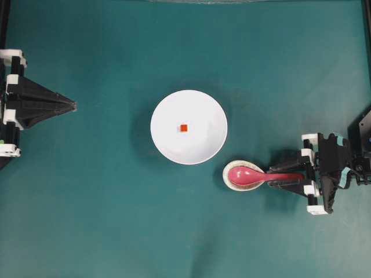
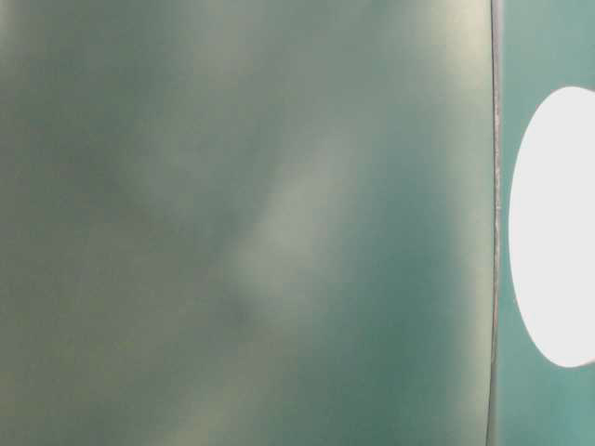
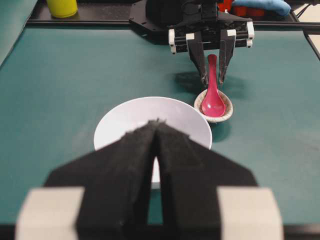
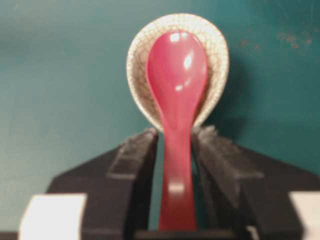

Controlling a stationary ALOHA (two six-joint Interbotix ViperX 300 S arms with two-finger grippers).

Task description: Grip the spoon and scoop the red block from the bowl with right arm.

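Observation:
The white bowl (image 1: 168, 107) sits mid-table with the tiny red block (image 1: 183, 128) near its centre. To its lower right the pink spoon (image 1: 246, 174) lies with its scoop in a speckled beige rest (image 1: 227, 176), handle pointing right. My right gripper (image 1: 271, 176) straddles the handle. In the right wrist view the spoon (image 4: 177, 70) runs between the fingers (image 4: 135, 155) with a thin gap on each side, so the right gripper (image 4: 175, 134) is open. My left gripper (image 1: 74, 105) stands shut at the far left, tips (image 3: 156, 122) together in front of the bowl (image 3: 125, 117), hiding the block there.
A yellow cup (image 3: 62, 7) and a blue object (image 3: 265, 6) stand beyond the table's far edge in the left wrist view. The table-level view is a blur with only the bowl's white edge (image 2: 558, 223) showing.

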